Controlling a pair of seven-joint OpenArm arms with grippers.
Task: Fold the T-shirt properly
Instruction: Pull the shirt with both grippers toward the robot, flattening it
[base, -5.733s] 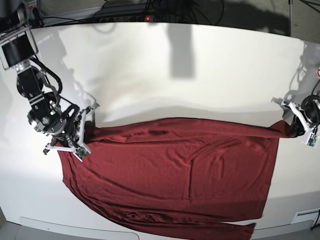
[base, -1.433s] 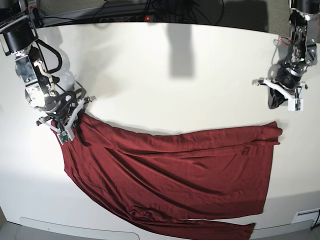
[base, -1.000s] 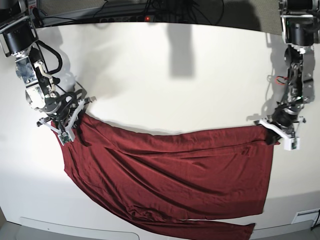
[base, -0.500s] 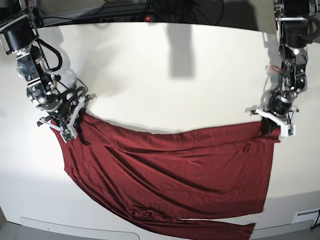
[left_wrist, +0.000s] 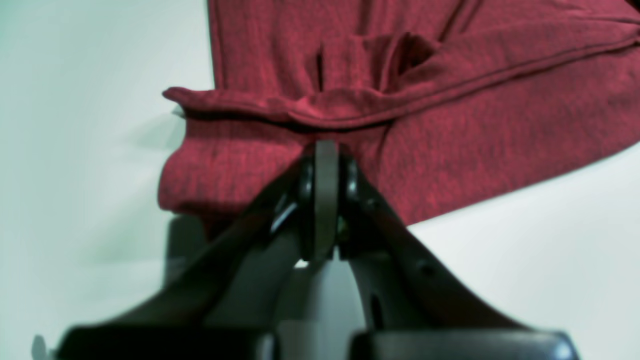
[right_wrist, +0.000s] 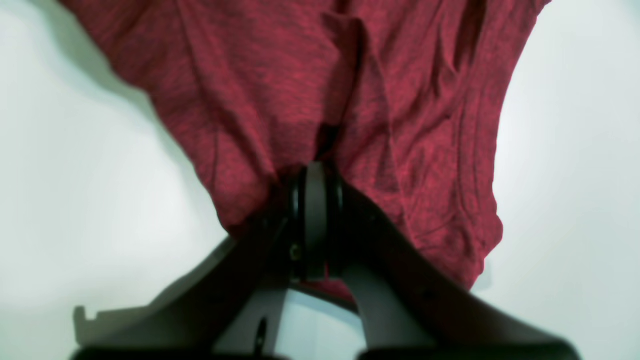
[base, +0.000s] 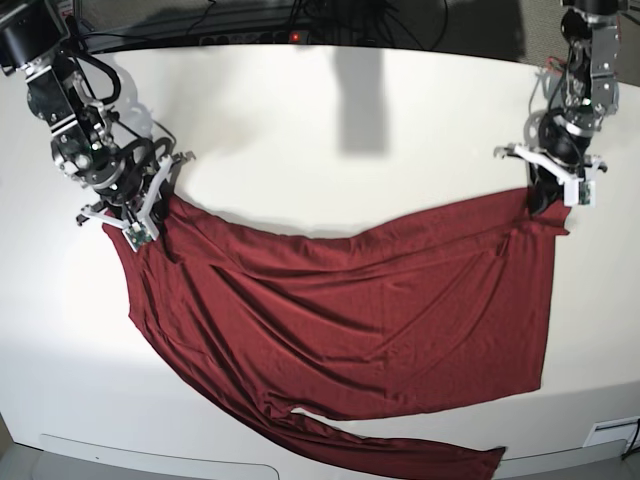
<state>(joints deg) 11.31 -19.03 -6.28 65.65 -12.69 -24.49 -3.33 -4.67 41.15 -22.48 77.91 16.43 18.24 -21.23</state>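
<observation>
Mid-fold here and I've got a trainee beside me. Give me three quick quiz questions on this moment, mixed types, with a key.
1. True or false: both grippers are shut on the T-shirt.
2. Multiple choice: in the base view, where does the loose sleeve lie? A) along the far edge of the table B) along the near edge C) bunched in the middle of the cloth.
3. Fill in: each gripper pinches a far ______ of the cloth.

Key
1. True: the left gripper and the right gripper each have jaws pressed together with red fabric caught at the tips.
2. B.
3. Corner: one at each end of the cloth's far edge.
</observation>
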